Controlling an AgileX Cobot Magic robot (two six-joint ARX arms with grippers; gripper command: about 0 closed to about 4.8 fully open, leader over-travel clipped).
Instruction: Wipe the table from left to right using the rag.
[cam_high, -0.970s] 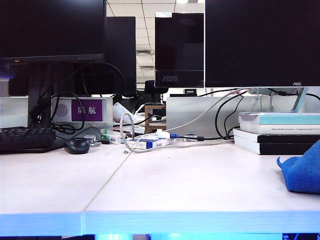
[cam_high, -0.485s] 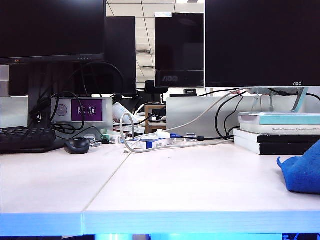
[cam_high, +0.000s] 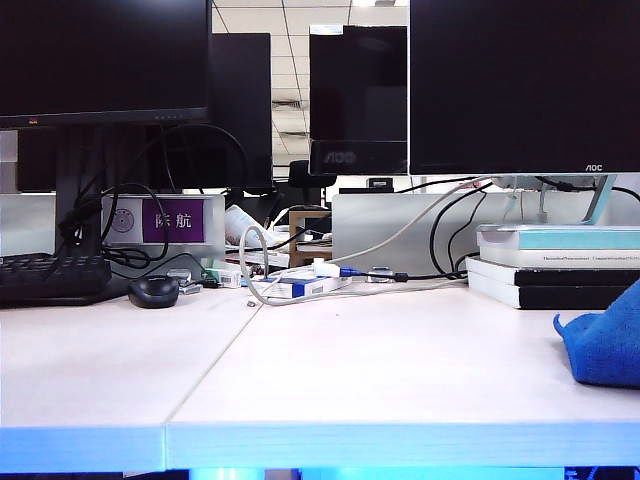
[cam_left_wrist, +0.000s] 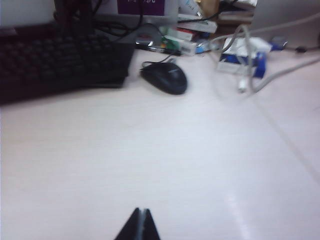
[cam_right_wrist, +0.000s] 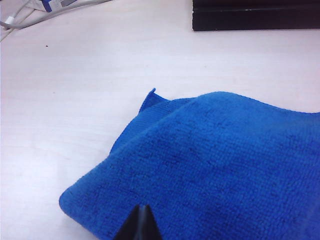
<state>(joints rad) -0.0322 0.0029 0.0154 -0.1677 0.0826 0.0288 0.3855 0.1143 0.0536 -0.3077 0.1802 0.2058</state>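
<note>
The rag (cam_high: 605, 350), a bright blue fuzzy cloth, lies rumpled on the pale table (cam_high: 350, 370) at the far right of the exterior view, which shows neither arm. In the right wrist view my right gripper (cam_right_wrist: 144, 206) is shut, its tips just over the near edge of the rag (cam_right_wrist: 215, 160), with nothing seen between them. In the left wrist view my left gripper (cam_left_wrist: 141, 210) is shut and empty above the bare table (cam_left_wrist: 150, 160), with the seam between the panels running off to one side.
A black mouse (cam_high: 155, 291) and a black keyboard (cam_high: 50, 275) sit at the back left, also seen as the mouse (cam_left_wrist: 165, 77) ahead of my left gripper. Loose cables and small boxes (cam_high: 300, 290) crowd the back middle. Stacked books (cam_high: 555, 265) stand behind the rag, under monitors.
</note>
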